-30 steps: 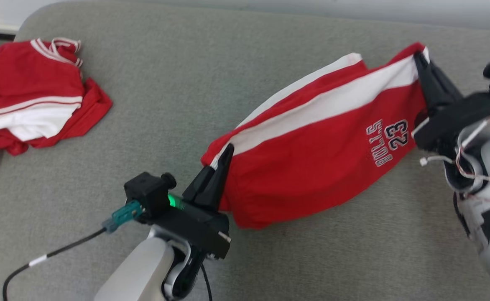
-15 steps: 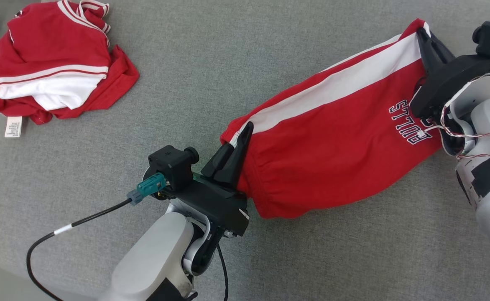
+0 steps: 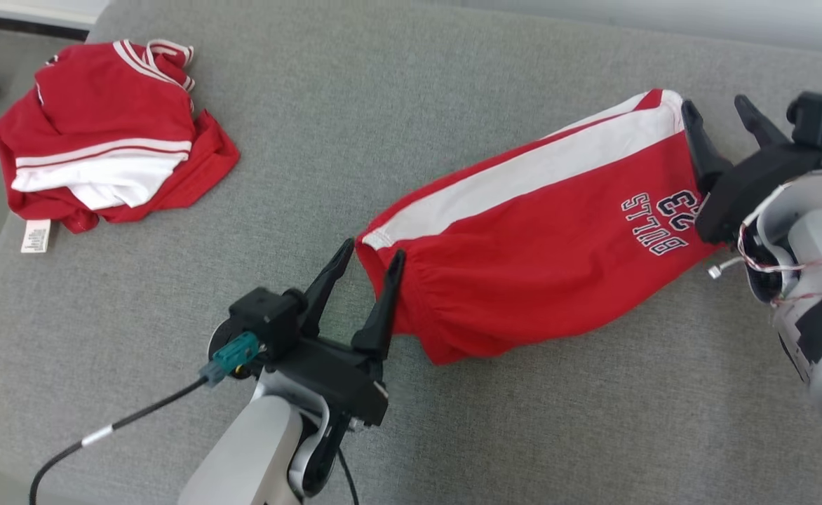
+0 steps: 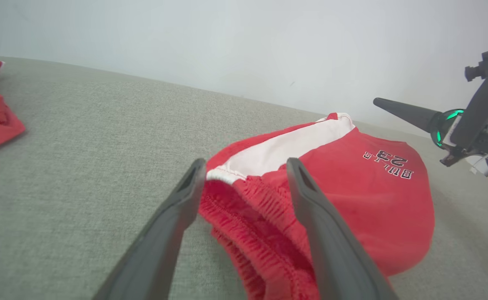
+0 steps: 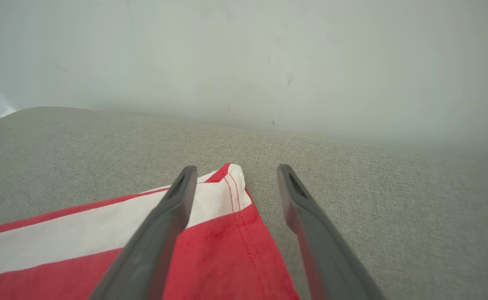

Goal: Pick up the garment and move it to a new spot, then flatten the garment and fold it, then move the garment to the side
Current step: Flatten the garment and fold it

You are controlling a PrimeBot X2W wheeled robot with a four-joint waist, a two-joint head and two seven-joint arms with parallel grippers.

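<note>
I am working over a wide grey cushion (image 3: 411,105), and the garment, a pair of red shorts (image 3: 523,280) with a white side stripe, lies on it, stretched out between my two grippers. That tells me the first step, lifting it and setting it down in a new spot, is most likely done. A second red and white garment (image 3: 102,133) sits crumpled well off to the outer side of my left fingers, apart from the job in hand. My left gripper (image 3: 375,248) has its fingers spread. In the left wrist view the gathered waistband corner sits between them, just past the tips, and nothing is pinched. My right gripper (image 3: 712,103) is spread as well. In the right wrist view the white hem corner lies between the fingers, nearer the inner one, with bare cushion under the outer one. I cannot tell whether either finger touches the cloth. I judge the flattening only part done: the shorts are pulled long, yet the edge nearest me bulges and the waistband is rucked below my left fingertips. The fold has not begun, and the move to the side comes after it. The printed lettering (image 3: 660,223) lies face up just inside my right fingers, so the front panel is uppermost. A small white label (image 3: 34,235) pokes out of the far garment.
</note>
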